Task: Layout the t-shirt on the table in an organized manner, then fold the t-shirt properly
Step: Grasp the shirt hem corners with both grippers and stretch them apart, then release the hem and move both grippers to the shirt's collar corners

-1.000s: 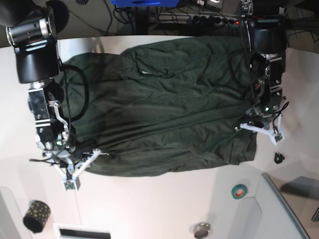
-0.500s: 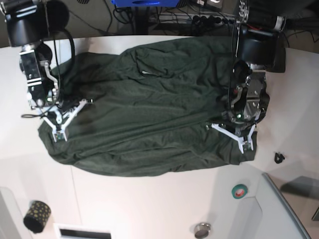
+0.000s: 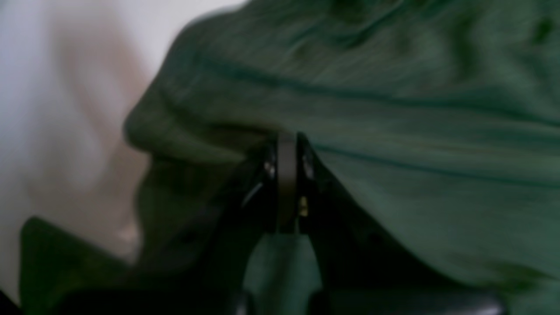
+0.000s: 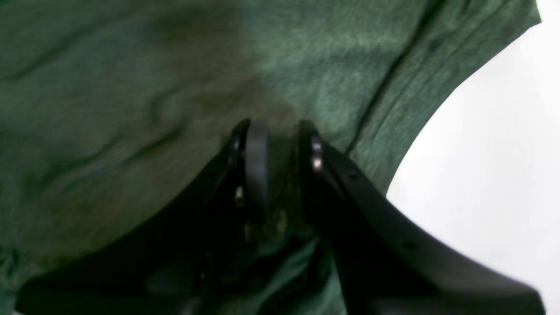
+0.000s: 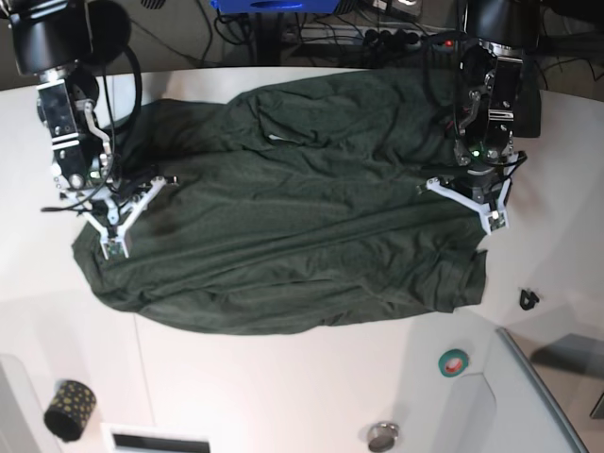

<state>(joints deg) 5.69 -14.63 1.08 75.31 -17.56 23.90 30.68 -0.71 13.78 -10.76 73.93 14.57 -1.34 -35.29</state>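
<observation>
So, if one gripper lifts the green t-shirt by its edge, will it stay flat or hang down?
The t-shirt will probably hang limp: it lies in many soft wrinkles and bunches around the left gripper. It looks light, a thin layer following the table. Pushed, it would likely crumple rather than slide as one piece.

Left hand (image 3: 286,140) pinched closed; right hand (image 4: 278,131) slightly parted, both lowered.

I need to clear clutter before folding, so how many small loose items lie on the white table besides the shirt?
4 that I can see: a teal tape roll, a small black clip, a round metal piece, and a black gold-dotted roll. The dark green fabric t-shirt may hide others.
</observation>
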